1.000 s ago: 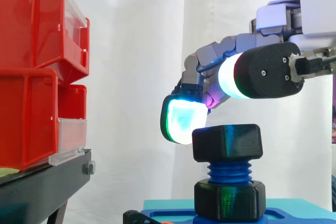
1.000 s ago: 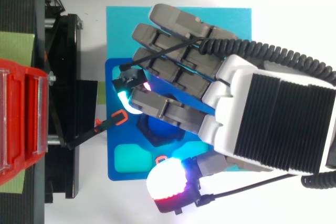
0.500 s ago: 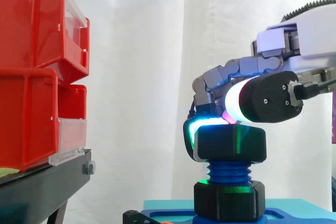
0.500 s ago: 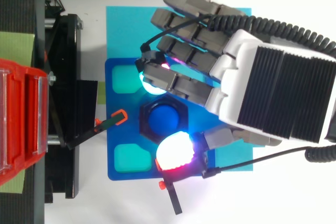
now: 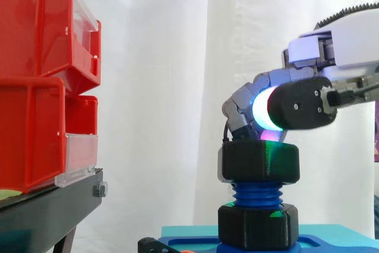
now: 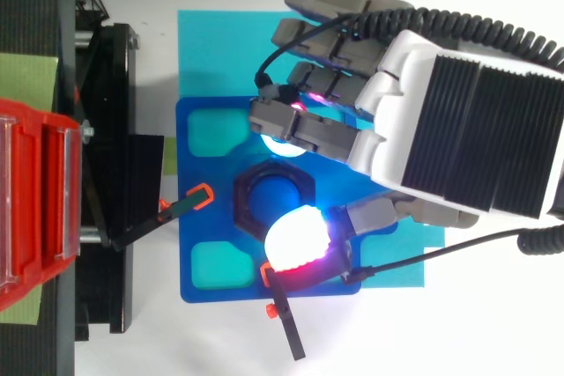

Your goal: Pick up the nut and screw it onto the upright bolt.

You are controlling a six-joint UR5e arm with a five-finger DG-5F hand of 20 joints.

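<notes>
Side view has my hand curled down over the nut, thumb raised above it, not touching it. The nut sits level on the upright bolt, blue threads showing beneath it.

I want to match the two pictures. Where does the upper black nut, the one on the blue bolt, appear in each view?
Side view: the upper nut is low and right of centre, on the blue bolt, directly under the hand.
Top view: the upper nut is the black hexagon near the middle, between two glowing pads of the hand.
Shared landmark: the red bins, at the left edge in both views.
</notes>
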